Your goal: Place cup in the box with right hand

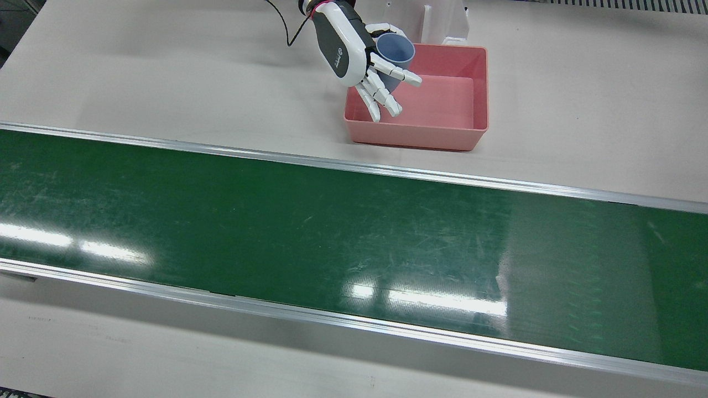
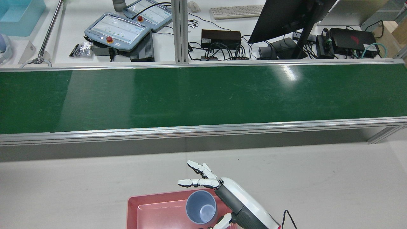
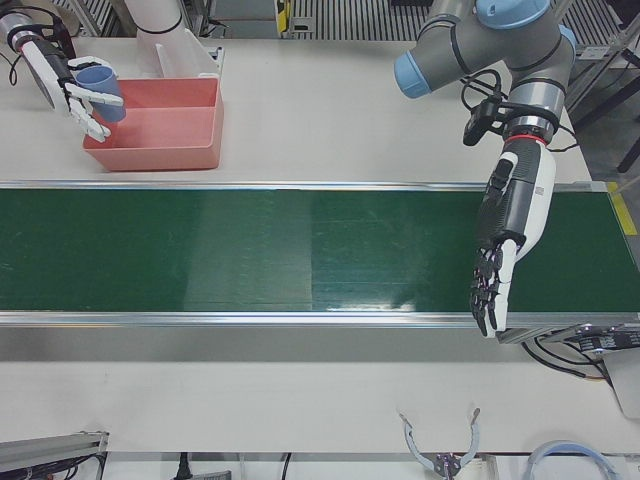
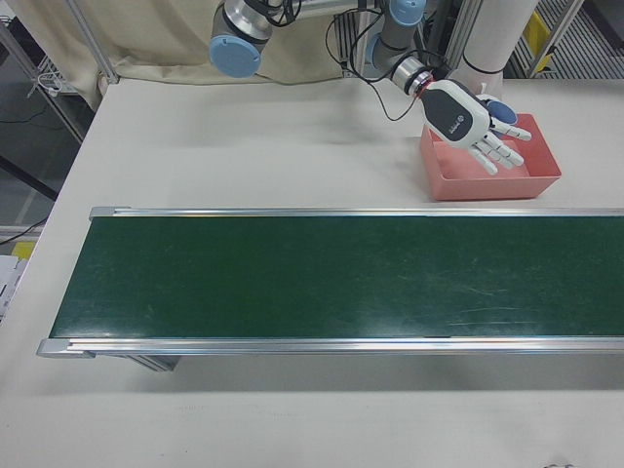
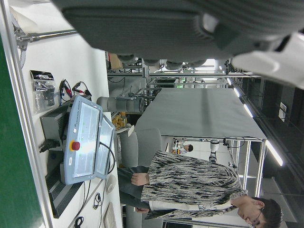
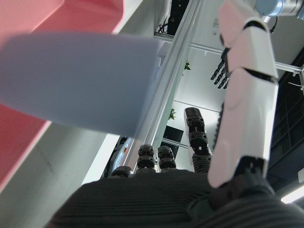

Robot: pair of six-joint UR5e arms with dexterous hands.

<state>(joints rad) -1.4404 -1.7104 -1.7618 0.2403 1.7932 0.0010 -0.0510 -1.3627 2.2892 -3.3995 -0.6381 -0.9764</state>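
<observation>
A blue-grey cup (image 1: 395, 50) stands mouth-up over the corner of the pink box (image 1: 415, 138) nearest the robot's right arm. Its base is hidden behind fingers, so I cannot tell whether it rests on the box floor. My right hand (image 1: 354, 50) is beside the cup with fingers spread and straight, open; the thumb curves near the rim. The rear view shows the cup (image 2: 201, 206) inside the box (image 2: 149, 210), next to the right hand (image 2: 241, 203). In the right hand view the cup (image 6: 80, 80) sits apart from the palm. My left hand (image 3: 510, 220) hangs open over the belt's far end.
A long green conveyor belt (image 1: 332, 232) with metal rails crosses the table between the box and the operators' side. A white pedestal (image 1: 442, 22) stands just behind the box. Teach pendants (image 2: 117, 31), a monitor and cables lie beyond the belt.
</observation>
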